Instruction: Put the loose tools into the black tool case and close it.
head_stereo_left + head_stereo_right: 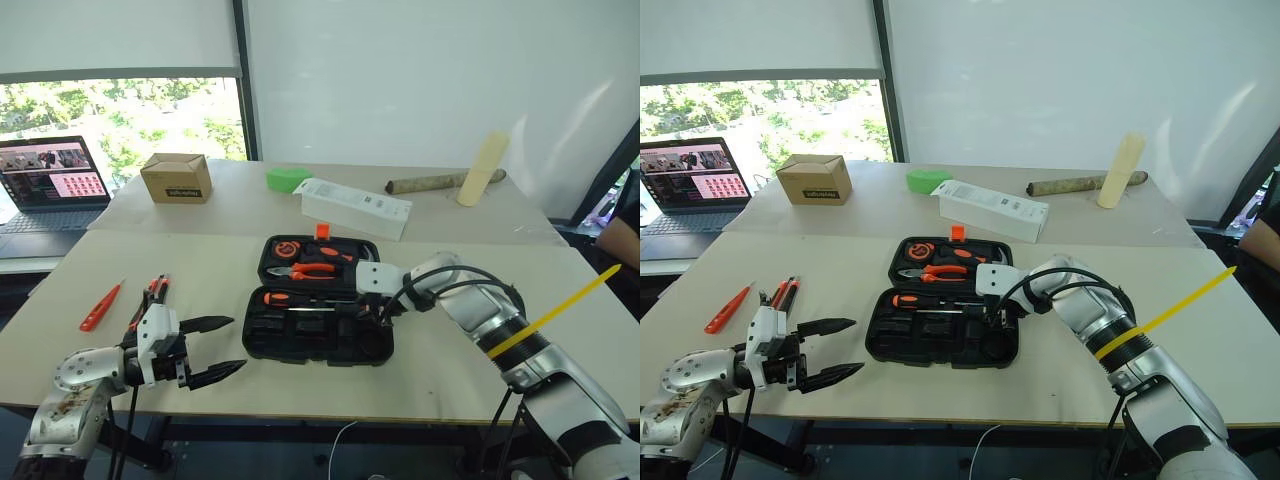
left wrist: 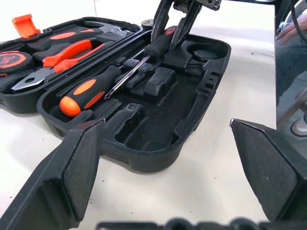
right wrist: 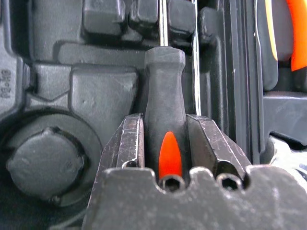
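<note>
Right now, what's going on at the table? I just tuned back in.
The right gripper is shut on a screwdriver, holding it by the handle over the slots of the open black tool case. Another screwdriver already lies in the case. The left gripper hovers open beside the case, holding nothing. A tester pen and a utility knife lie on the table to its left.

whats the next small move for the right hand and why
Probably open the right hand and lift away: the screwdriver it grips already appears to lie in a slot of the black tool case, beside the one already stowed.
</note>
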{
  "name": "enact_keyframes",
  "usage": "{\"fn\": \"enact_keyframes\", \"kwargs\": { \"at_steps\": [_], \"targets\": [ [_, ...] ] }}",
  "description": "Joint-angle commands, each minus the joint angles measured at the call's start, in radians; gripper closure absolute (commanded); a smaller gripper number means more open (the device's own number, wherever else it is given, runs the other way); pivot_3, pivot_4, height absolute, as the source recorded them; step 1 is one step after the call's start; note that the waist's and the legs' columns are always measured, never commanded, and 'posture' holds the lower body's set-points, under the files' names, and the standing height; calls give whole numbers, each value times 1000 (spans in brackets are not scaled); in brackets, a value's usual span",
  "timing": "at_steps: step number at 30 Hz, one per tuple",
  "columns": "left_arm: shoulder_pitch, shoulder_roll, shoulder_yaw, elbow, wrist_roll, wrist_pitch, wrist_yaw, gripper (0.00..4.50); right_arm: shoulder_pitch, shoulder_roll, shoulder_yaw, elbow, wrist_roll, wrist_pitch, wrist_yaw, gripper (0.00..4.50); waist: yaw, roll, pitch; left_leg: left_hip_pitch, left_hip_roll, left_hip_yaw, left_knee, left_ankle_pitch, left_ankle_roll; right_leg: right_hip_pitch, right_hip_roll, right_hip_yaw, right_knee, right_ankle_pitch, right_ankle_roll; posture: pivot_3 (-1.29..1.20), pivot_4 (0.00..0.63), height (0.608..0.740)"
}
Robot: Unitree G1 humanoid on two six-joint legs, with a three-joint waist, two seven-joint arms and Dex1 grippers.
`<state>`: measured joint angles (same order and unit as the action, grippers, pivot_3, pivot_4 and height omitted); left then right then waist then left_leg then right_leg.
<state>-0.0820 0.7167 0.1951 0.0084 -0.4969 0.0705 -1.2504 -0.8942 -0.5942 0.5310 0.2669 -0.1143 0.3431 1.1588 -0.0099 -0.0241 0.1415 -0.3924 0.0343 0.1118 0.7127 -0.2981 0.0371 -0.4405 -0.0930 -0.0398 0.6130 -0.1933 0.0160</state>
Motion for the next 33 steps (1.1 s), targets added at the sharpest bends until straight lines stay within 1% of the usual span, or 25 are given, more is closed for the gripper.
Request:
{"fn": "enact_keyframes", "kwargs": {
  "at_steps": [1, 4, 8, 12, 15, 19, 20, 21, 22, 23, 33],
  "targets": [
    [-4, 13, 21, -22, -7, -8, 8, 0, 1, 8, -19, -8, 7, 41, 39, 2277, 0, 0, 0, 0, 0, 0, 0, 0, 0, 0, 0, 0, 0, 0, 0, 0, 150, 740],
    [-7, 14, 22, -18, -5, -10, 11, 0, -9, 3, -52, -36, 46, 42, 85, 1226, 1, 0, 0, 0, 0, 0, 0, 0, 0, 0, 0, 0, 0, 0, 0, 0, 150, 740],
    [-3, 20, 27, -14, -3, -12, 11, 0, -44, -22, -103, -73, 112, 66, 187, 1226, -2, 0, 0, -1, 0, 0, -1, 0, 0, 0, 0, 0, 0, 0, 0, 0, 150, 740],
    [3, 23, 33, -12, 1, -19, 15, 0, -74, -14, -135, -64, 149, 72, 216, 1226, -3, 1, 1, 0, 0, 0, -1, 0, 0, 0, 0, 0, 0, 0, 0, 0, 150, 740],
    [1, 18, 33, -10, 6, -22, 26, 0, -74, 17, -131, -26, 137, 44, 184, 1943, -3, 1, 1, 0, 0, 0, -1, 0, 0, 0, 0, 0, 0, 0, 0, 0, 150, 740],
    [10, 12, 28, -21, 9, -20, 36, 0, -51, 64, -108, 23, 95, 6, 119, 3300, -4, 1, 1, 1, 0, 1, -1, 0, -1, 0, 0, 0, 0, 0, 0, 0, 150, 740],
    [12, 12, 28, -23, 10, -18, 36, 0, -46, 65, -98, 32, 82, -1, 118, 3626, -4, 1, 1, 1, 0, 1, -1, 0, -1, 0, 0, 0, 1, 0, 0, 0, 150, 740],
    [13, 14, 27, -22, 10, -17, 36, 0, -39, 69, -88, 37, 73, -3, 119, 4070, -4, 1, 1, 1, 0, 1, -1, 0, -1, 0, 0, 0, 1, 0, 0, 0, 150, 740],
    [12, 16, 28, -20, 11, -16, 35, 0, -36, 76, -82, 44, 65, -1, 116, 4355, -3, 1, 1, 1, 0, 1, -1, 0, -1, 0, 0, 0, 2, 0, 0, 0, 150, 740],
    [12, 18, 28, -18, 11, -15, 34, 0, -34, 83, -78, 48, 61, 0, 113, 4448, -3, 1, 1, 0, 0, 1, -1, 0, -1, 0, 0, 0, 2, 0, 0, 0, 150, 740],
    [9, 28, 31, -16, 19, -10, 37, 0, -36, 154, -45, 126, 8, -6, 81, 4448, -12, 1, 1, 4, 0, 1, -1, 1, -2, 0, 0, 0, 1, -1, -2, 0, 150, 740]
  ]
}}
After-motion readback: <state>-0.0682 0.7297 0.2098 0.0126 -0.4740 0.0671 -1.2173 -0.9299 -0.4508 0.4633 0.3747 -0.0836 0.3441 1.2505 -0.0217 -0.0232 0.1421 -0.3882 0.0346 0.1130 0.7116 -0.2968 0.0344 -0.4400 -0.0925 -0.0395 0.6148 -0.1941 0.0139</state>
